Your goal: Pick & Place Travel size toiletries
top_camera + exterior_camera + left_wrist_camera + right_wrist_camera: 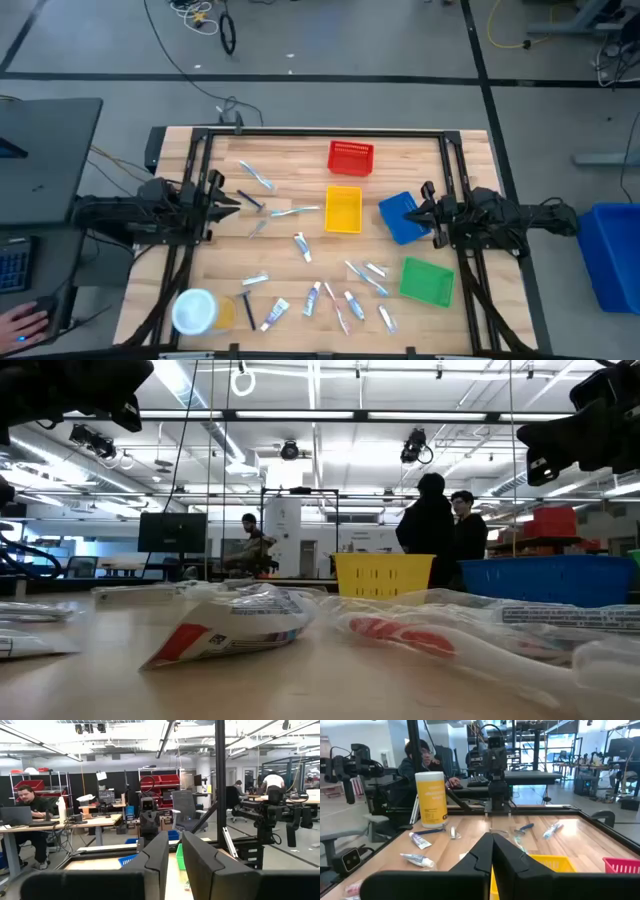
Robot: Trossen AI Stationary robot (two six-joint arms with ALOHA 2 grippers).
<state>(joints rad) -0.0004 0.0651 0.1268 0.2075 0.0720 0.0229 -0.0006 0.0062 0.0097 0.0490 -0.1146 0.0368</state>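
The travel size toiletries lie scattered flat on the wooden table: white tubes, a pale toothbrush, a black razor and silvery packets. The low view shows a tube and a wrapped toothbrush close up. My left gripper hovers at the table's left side near the razor, its fingers narrowly open and empty. My right gripper hovers at the right side over the blue tray's edge, shut and empty. It faces tubes across the table.
Square trays stand on the table: red at the far side, yellow in the middle, blue under my right gripper, green near right. A yellow tub stands at the near left. People are in the room beyond.
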